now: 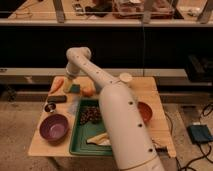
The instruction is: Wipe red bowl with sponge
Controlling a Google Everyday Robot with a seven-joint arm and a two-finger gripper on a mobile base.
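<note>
The red bowl (145, 111) sits on the right side of the wooden table, its left part hidden behind my arm. The teal sponge (75, 89) lies at the back of the table, left of centre, next to an orange fruit (88, 92). My arm reaches from the lower right across the table. My gripper (68, 83) hangs open, pointing down, just above and left of the sponge, with nothing in it. It is far from the red bowl.
A purple bowl (54, 127) stands front left. Beside it, a green tray (80, 142) holds dark grapes (90, 114) and a banana (99, 138). A black bar (56, 99), a small can (49, 107) and an orange carrot-like thing (57, 84) lie at the left.
</note>
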